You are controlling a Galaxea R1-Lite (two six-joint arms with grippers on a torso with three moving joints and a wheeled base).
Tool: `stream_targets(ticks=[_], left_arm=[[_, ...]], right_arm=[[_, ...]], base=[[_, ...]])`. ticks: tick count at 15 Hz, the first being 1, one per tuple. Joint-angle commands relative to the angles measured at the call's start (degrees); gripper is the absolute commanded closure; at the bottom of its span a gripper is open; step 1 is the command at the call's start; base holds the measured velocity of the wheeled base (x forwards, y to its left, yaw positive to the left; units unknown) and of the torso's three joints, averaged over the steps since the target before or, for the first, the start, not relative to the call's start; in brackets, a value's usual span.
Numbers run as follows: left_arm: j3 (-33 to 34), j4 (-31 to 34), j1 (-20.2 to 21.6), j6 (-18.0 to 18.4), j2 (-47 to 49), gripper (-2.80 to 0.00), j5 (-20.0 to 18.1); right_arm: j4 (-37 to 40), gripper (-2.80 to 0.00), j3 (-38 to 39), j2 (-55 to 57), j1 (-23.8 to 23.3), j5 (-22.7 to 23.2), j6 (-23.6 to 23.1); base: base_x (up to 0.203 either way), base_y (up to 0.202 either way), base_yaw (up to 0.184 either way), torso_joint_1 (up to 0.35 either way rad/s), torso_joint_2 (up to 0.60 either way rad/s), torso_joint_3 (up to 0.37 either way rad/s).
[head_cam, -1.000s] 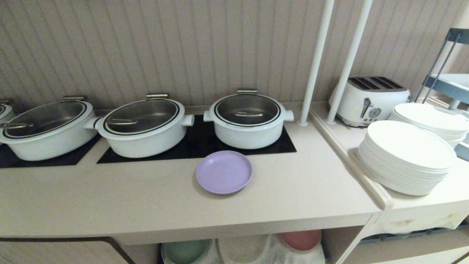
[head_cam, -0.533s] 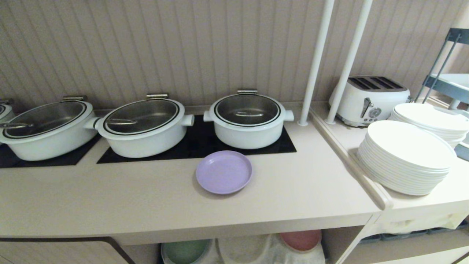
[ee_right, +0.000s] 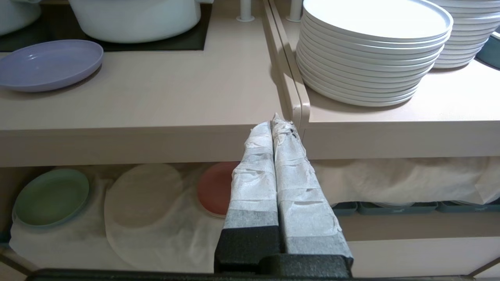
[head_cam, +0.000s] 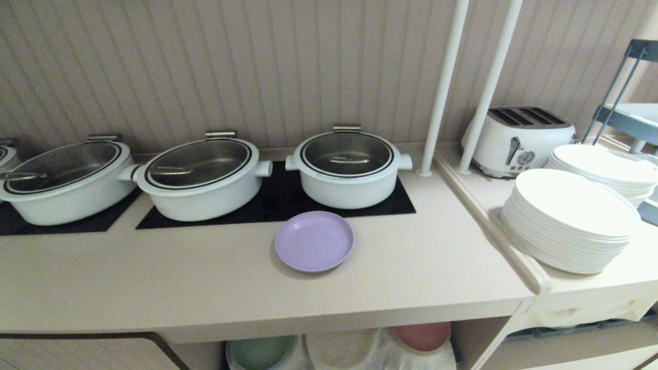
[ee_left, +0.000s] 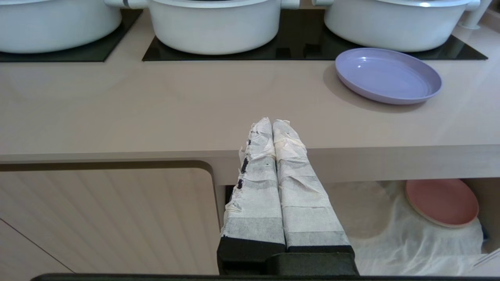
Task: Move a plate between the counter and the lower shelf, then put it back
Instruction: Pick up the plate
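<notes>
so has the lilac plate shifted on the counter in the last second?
No. The plate sits at the same spot just in front of the black hob panel, below the rightmost pot.

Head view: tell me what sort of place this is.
Probably a buffet serving counter in a canteen or hotel: four white lidded pots on black inset hob panels, tall stacks of white plates and a white toaster.
</notes>
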Motion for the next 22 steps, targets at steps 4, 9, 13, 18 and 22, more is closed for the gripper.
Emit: stream_targets(ticks=[4, 9, 13, 18, 22], left_arm=[[0.0, 0.0, 0.0, -0.1, 0.0, 0.00, 0.1], [0.0, 0.0, 0.0, -0.1, 0.0, 0.00, 0.0], [0.0, 0.0, 0.0, -0.1, 0.0, 0.00, 0.0], [0.0, 0.0, 0.0, -0.1, 0.0, 0.00, 0.0], [0.0, 0.0, 0.0, -0.1, 0.0, 0.00, 0.0]], right_arm=[[0.0, 0.00, 0.0, 0.1, 0.0, 0.0, -0.1], [0.0, 0.00, 0.0, 0.1, 0.0, 0.0, -0.1], [0.0, 0.00, 0.0, 0.1, 0.0, 0.0, -0.1], [0.0, 0.00, 0.0, 0.1, 0.0, 0.0, -0.1], [0.0, 0.00, 0.0, 0.1, 0.0, 0.0, -0.1]], base=[[0.000, 0.028, -0.001, 0.000, 0.00, 0.001], [0.000, 0.191, 0.001, 0.003, 0.00, 0.004], [0.000, 0.197, -0.001, 0.001, 0.00, 0.001], [0.000, 0.196, 0.000, 0.002, 0.00, 0.005], [0.000, 0.197, -0.001, 0.003, 0.00, -0.001]])
